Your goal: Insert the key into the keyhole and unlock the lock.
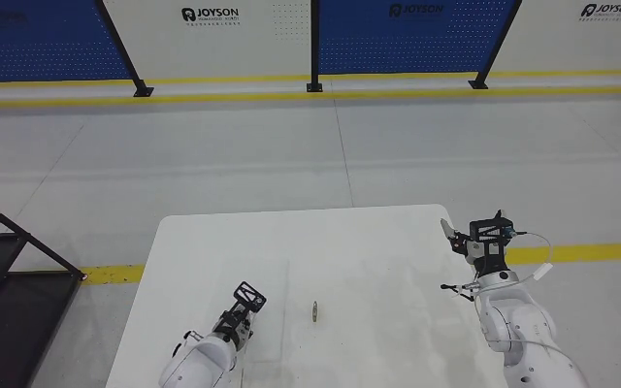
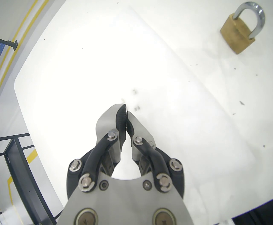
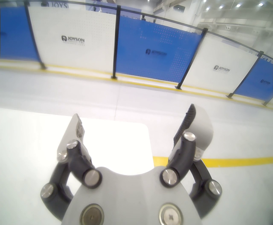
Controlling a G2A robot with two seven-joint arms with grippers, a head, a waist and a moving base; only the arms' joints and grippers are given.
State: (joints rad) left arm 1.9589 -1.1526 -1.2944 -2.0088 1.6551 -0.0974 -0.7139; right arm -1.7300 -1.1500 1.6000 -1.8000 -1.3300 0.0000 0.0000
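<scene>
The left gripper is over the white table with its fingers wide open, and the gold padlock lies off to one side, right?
Not quite. The left wrist view shows the left gripper shut, fingertips together, holding the thin key. The rest holds: it is over the white table, and the gold padlock lies apart from it.

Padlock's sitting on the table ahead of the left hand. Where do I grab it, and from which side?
Grip the padlock by its brass body, not the shackle. It seems to stand upright on the table, so come from above and pinch across the two narrow sides, leaving the end opposite the shackle free. The left hand holds the key, so use the open right hand.
</scene>
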